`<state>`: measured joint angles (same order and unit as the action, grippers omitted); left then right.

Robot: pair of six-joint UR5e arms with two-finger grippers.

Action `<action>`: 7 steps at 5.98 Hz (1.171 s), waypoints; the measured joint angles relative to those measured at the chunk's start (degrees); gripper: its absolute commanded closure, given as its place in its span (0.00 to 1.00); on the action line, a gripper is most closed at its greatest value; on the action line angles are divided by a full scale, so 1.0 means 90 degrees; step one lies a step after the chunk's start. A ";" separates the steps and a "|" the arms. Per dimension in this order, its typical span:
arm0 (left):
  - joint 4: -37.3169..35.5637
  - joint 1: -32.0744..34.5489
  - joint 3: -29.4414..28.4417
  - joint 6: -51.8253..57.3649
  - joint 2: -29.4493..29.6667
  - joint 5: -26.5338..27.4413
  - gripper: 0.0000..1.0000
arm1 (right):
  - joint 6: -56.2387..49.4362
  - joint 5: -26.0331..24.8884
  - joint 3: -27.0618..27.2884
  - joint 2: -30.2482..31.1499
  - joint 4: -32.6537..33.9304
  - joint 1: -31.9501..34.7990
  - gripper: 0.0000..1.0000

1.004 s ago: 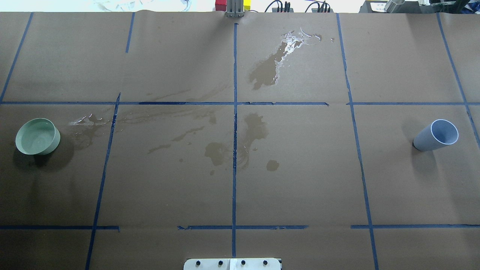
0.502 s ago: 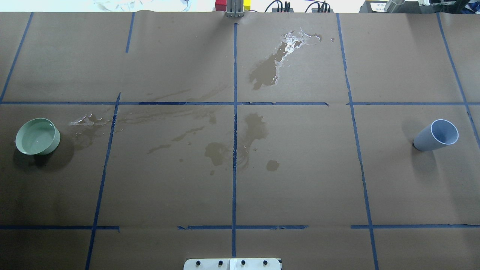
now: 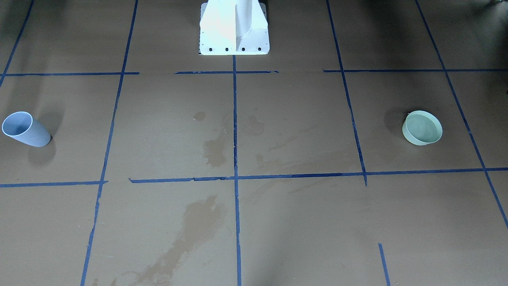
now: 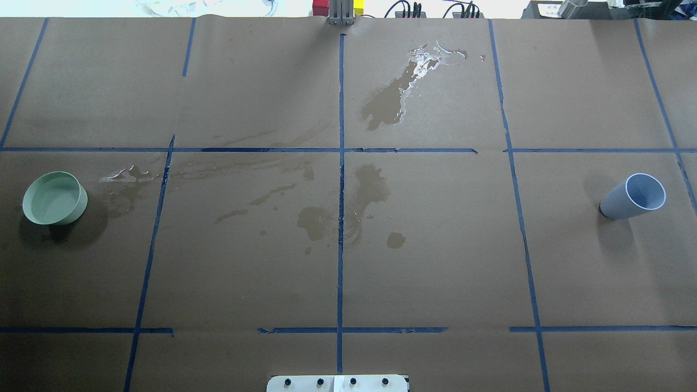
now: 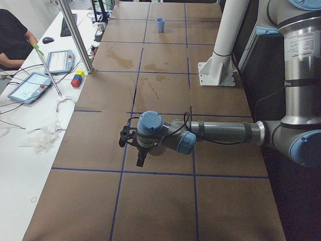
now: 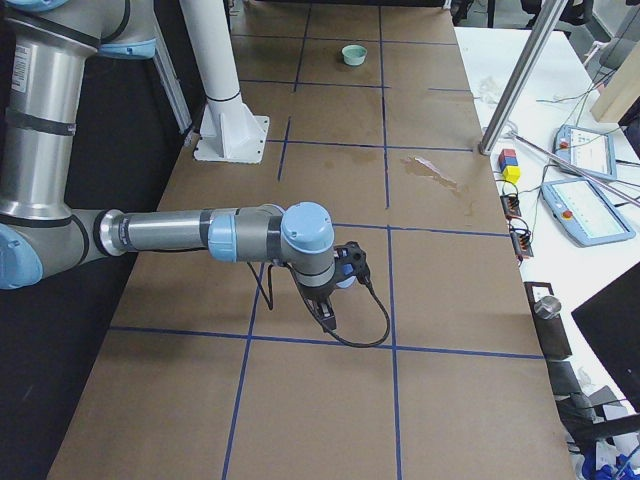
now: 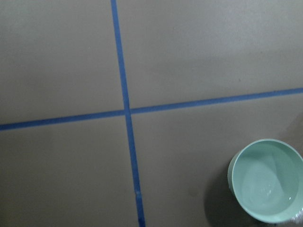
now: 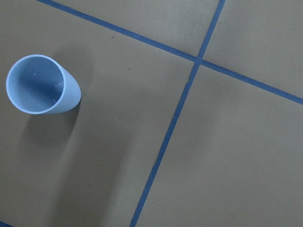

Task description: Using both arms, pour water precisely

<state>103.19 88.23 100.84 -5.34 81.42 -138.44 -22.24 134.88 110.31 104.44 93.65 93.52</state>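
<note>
Count first: two arms out over the table. My left arm (image 5: 225,133) stretches level across the near squares in the left side view, and my right arm (image 6: 180,235) does the same in the right side view. My left claw (image 5: 140,159) hangs off its wrist pointing down, and so does my right claw (image 6: 329,320). Both of them are open.

One green bowl (image 4: 54,198) sits at my far left. One blue-grey cup (image 4: 633,196) stands on its base at my far right, well apart from the bowl. My left wrist camera has the bowl at the edge of its view, and there is the water (image 7: 265,182), a clear rippling pool inside it. There is more on the table too: several dark wet patches (image 4: 370,185) around the middle, and one long one farther out with a glinting edge.

The surface is brown paper (image 4: 245,272) gridded with blue tape (image 4: 341,163). My white pedestal (image 3: 234,28) is bolted at the near edge. Beyond the paper there is a white bench with two tablets (image 6: 590,210), a small stack of coloured blocks (image 5: 76,79) and a person in black (image 5: 12,40).
</note>
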 measured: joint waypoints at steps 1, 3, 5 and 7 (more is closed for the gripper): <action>-0.0908 0.0107 0.0304 0.0473 0.0008 0.0138 0.00 | 0.0001 0.0028 -0.0006 0.0020 0.0026 0.0000 0.00; -0.1695 0.0157 0.0388 0.1354 -0.0019 0.0479 0.00 | 0.0008 0.0062 -0.0059 0.0048 0.0111 -0.0018 0.00; -0.1913 0.0186 0.0375 0.1721 -0.0209 0.0510 0.00 | 0.0105 0.0039 -0.0093 0.0021 0.0098 -0.0184 0.00; -0.1920 0.0185 0.0526 0.1738 -0.0456 0.0511 0.00 | 0.0645 0.0011 -0.0111 0.0031 0.0098 -0.0499 0.00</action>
<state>85.91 89.90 105.57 10.30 77.32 -133.84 -16.44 134.98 109.31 104.72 94.53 89.02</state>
